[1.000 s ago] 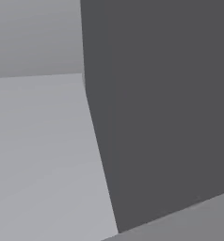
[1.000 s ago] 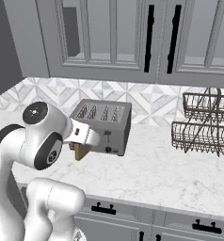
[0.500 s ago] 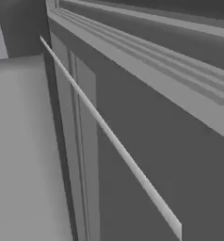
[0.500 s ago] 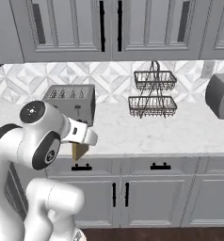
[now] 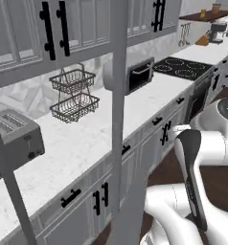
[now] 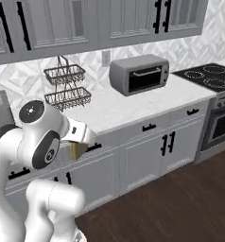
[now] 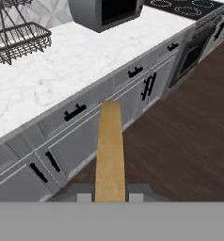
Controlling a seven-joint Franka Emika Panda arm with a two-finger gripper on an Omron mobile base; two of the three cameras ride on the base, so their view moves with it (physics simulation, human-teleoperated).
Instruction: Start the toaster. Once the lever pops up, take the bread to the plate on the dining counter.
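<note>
The gripper (image 6: 77, 150) pinches the bread (image 7: 109, 153) edge-on between its fingers — the slice hangs in the air before the grey drawer cabinets (image 6: 147, 156). Behind, a toaster oven (image 6: 139, 73) and wire basket rack (image 6: 66, 88) stand on the white worktop (image 7: 62, 66).

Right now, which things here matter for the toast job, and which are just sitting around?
Part of the job: bread, held edge-on in the closed gripper; toaster.

Just sitting around: wire basket stand, toaster oven, stove.
</note>
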